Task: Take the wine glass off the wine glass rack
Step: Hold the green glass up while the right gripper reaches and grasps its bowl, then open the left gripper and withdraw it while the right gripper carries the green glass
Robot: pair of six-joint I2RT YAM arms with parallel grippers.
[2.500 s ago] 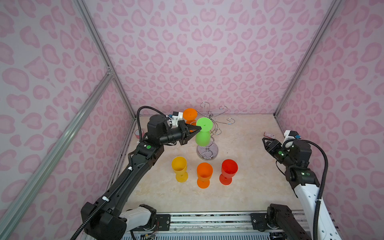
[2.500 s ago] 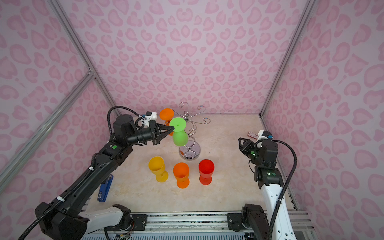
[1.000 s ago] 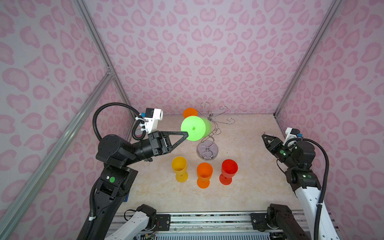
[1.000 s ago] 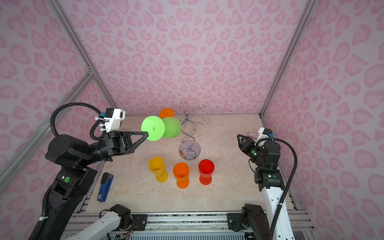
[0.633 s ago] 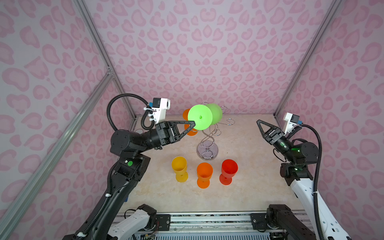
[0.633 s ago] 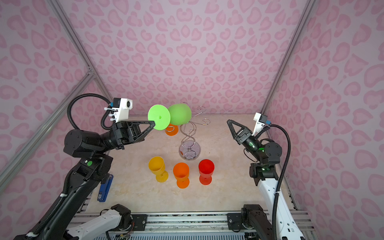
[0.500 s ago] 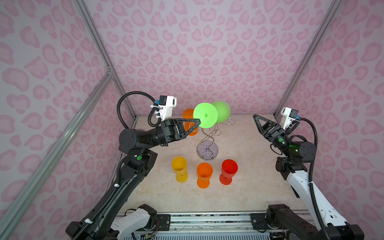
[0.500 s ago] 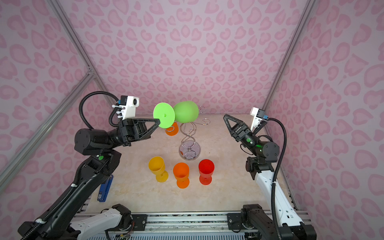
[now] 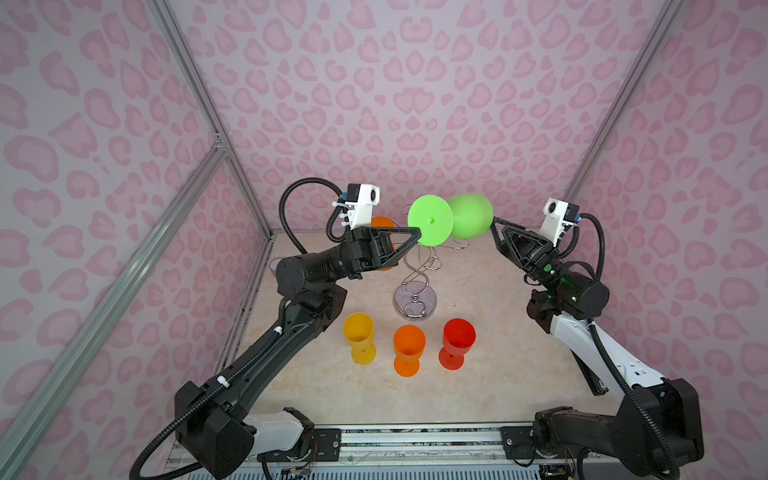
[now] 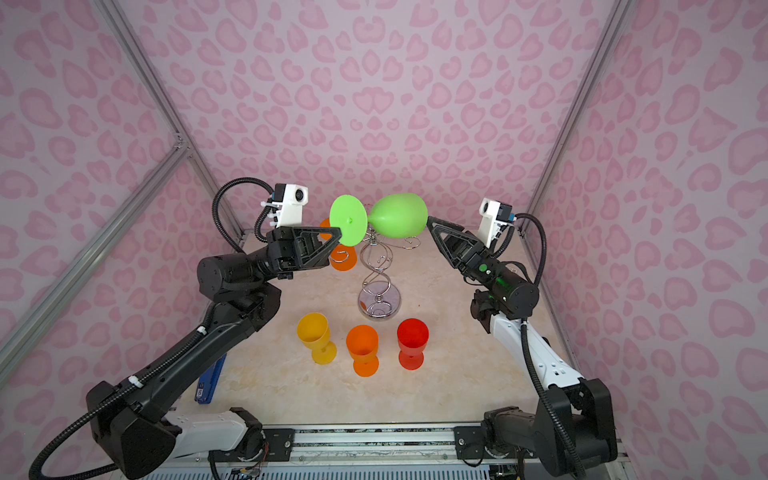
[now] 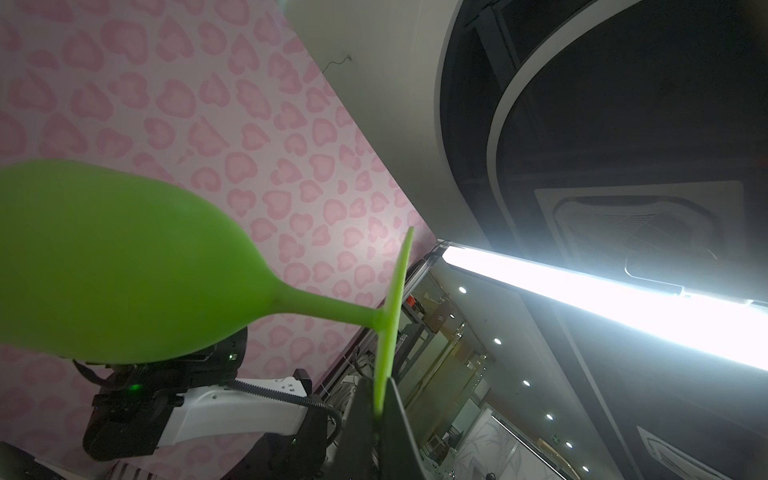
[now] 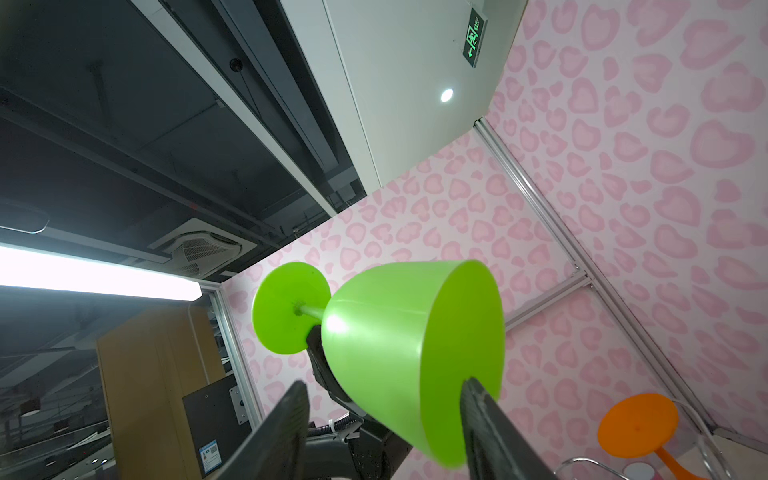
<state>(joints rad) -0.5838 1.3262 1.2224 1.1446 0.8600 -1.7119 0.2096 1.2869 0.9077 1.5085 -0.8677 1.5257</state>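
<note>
Green glass (image 9: 469,216) aloft! The left end effector (image 11: 380,401) pinches its foot rim, the right end effector (image 12: 384,382) gapes wide astride the bowl, rack (image 9: 415,286) below both.

The green wine glass (image 9: 469,216) at upper centre looks like smooth, satin, opaque plastic, the wine glass rack (image 9: 415,301) beneath is mirror-bright chrome wire, and the tabletop (image 9: 519,353) is marble-patterned with a faint sheen.
</note>
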